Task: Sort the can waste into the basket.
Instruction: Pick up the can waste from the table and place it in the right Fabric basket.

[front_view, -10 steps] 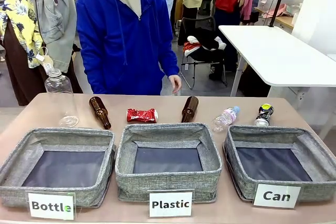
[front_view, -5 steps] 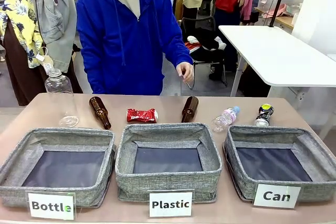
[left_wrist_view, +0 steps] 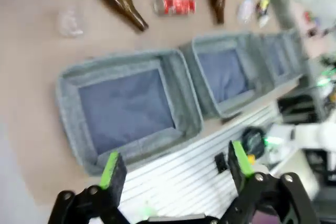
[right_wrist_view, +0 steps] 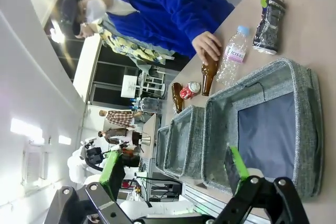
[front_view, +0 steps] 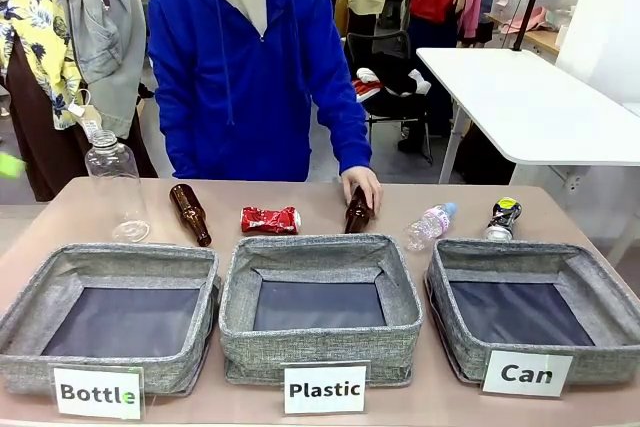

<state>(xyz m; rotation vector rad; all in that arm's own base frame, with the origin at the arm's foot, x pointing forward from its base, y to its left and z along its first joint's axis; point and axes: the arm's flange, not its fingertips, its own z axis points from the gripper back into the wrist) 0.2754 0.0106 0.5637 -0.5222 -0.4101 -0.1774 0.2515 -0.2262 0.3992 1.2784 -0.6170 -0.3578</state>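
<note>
Red can (front_view: 270, 219), black can (front_view: 503, 217): two; left gripper (left_wrist_view: 175, 161), right gripper (right_wrist_view: 173, 165) spread wide, empty.

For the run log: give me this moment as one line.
cans: red can, black can on table, outside Can basket | person: hand on brown bottle | left gripper: open | right gripper: open

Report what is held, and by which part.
The left gripper and right gripper are open, empty. The person's hand grips the brown bottle at its far end.
</note>
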